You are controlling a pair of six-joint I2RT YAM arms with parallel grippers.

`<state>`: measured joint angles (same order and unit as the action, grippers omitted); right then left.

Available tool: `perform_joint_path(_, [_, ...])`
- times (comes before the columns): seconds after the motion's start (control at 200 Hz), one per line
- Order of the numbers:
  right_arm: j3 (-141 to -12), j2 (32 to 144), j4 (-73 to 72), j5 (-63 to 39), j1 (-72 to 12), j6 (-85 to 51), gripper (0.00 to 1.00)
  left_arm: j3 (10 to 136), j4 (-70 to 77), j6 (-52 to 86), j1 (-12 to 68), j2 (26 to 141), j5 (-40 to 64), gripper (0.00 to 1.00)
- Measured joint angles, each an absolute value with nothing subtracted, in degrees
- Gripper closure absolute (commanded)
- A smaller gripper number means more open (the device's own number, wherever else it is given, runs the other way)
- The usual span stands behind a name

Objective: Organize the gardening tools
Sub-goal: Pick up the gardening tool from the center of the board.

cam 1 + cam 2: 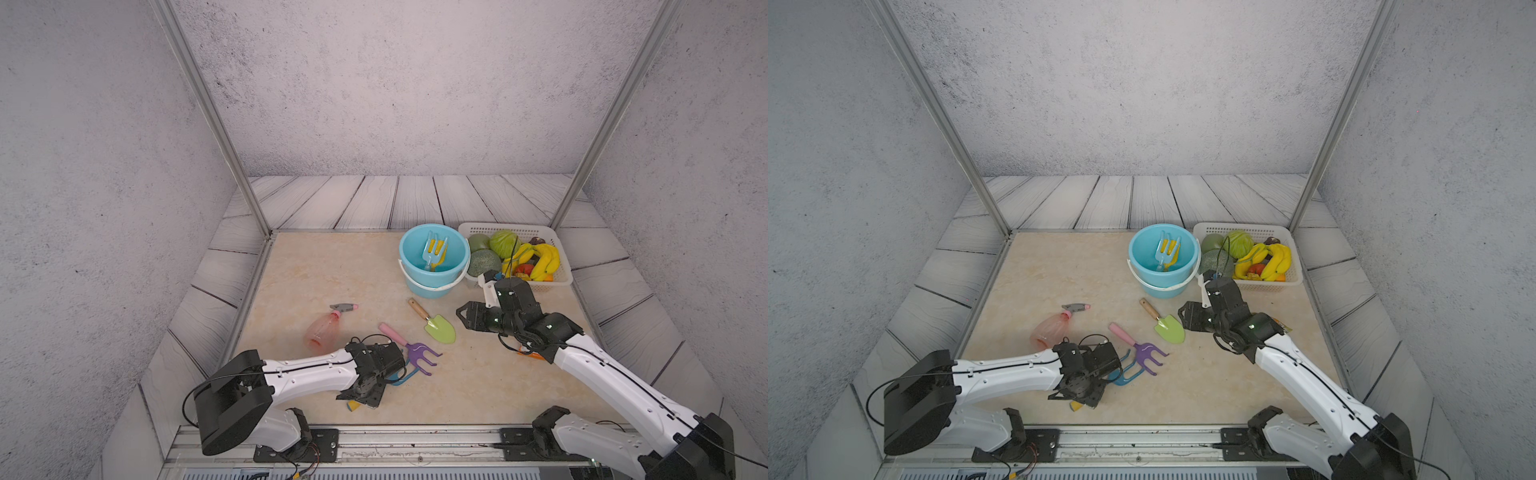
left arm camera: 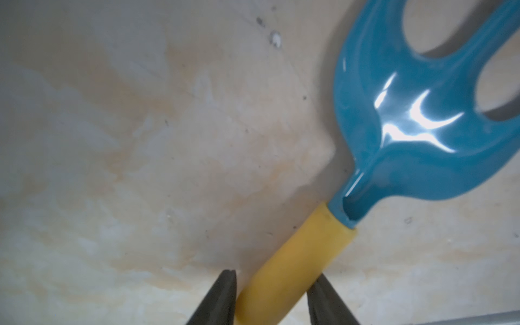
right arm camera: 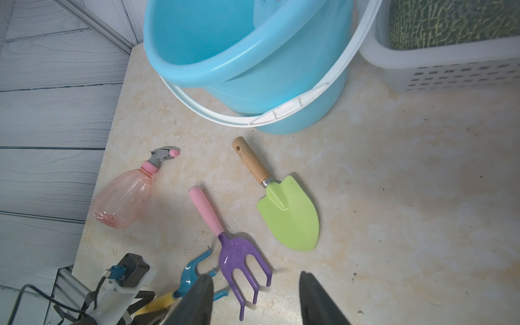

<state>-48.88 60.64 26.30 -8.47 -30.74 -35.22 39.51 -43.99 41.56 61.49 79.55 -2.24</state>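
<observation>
Soft, even overhead light is filling the scene, fairly bright. White glare is streaking the glossy teal-blue plastic pronged rake with yellow handle (image 2: pixel 416 118) in the left wrist view, with faint shadow pooling under it on the beige marbled tabletop (image 2: pixel 168 140). That close view is smearing slightly. Wide-angle stretching is showing toward both top views' edges.

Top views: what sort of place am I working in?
Probably a staged lab cell, not a real garden: aluminium frame posts, a marble-print tabletop, and toy items such as the purple rake and blue bucket.
</observation>
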Motion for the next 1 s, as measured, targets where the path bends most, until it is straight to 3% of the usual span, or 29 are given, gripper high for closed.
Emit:
perform_joint_path(0.105, [-48.9, 60.6, 26.3, -8.5, -30.7, -35.4, 0.46, 38.8, -43.1, 41.7, 62.3, 79.5, -2.3, 0.59])
perform_joint_path(0.49, [-48.9, 60.6, 26.3, -8.6, -30.9, -35.6, 0.46, 39.0, -43.2, 42.6, 63.1, 79.4, -5.0, 1.00])
perform_joint_path(1.001, [-45.1, 59.8, 15.5, -22.6, -31.4, -42.8, 0.37, 57.8, -40.2, 37.5, 62.6, 70.5, -15.2, 1.00])
